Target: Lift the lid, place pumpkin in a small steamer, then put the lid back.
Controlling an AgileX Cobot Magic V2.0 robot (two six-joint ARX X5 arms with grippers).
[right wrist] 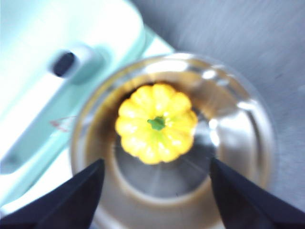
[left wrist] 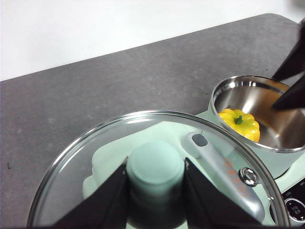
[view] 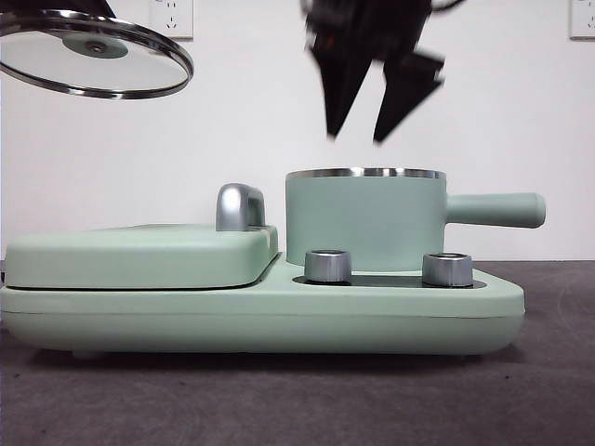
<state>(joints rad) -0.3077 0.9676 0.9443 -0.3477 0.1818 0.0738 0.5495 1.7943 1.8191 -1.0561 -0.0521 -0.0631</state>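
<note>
The small steamer [view: 364,221], a mint-green pot with a steel rim and a long side handle, stands on the wide green base. The yellow pumpkin [right wrist: 156,122] lies inside it on the steel bottom; it also shows in the left wrist view [left wrist: 240,123]. My right gripper [view: 353,139] hangs open and empty just above the pot's rim; its jaws frame the pot in the right wrist view [right wrist: 157,191]. My left gripper [left wrist: 155,191] is shut on the mint-green knob of the glass lid [view: 93,54] and holds it high at the upper left.
The wide flat green hinged cover [view: 139,253] with its silver handle [view: 239,206] lies left of the pot. Two silver knobs [view: 327,266] stand on the base [view: 260,321] in front. The dark table [view: 279,400] stretches around the appliance.
</note>
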